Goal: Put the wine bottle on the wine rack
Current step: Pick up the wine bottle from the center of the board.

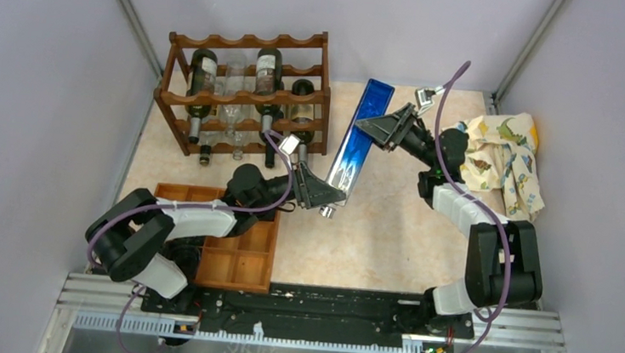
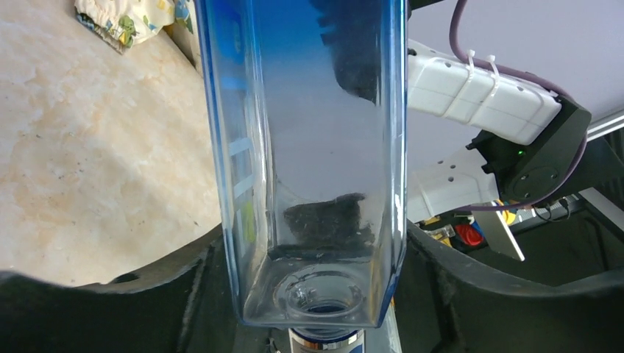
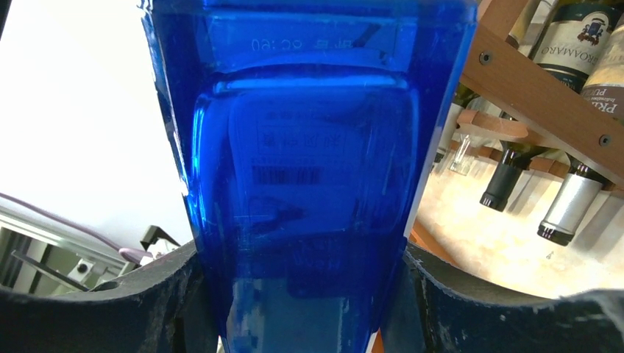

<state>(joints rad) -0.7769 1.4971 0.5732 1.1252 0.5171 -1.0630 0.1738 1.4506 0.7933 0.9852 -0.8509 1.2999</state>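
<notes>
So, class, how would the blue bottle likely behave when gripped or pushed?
The blue bottle looks like smooth, glossy glass: probably stiff, slippery and breakable. Its flat, squarish sides suggest it would slide rather than roll. It looks empty, so likely light.

Seen from above, the left arm rises from its base at 7 o'clock, folds back at the elbow and stretches its forearm toward 3 o'clock. The left gripper is clamped on the near end of the wine bottle. The right arm, based at 5 o'clock, reaches toward 10 o'clock. The right gripper squeezes the same bottle further up, a finger on each side.
</notes>
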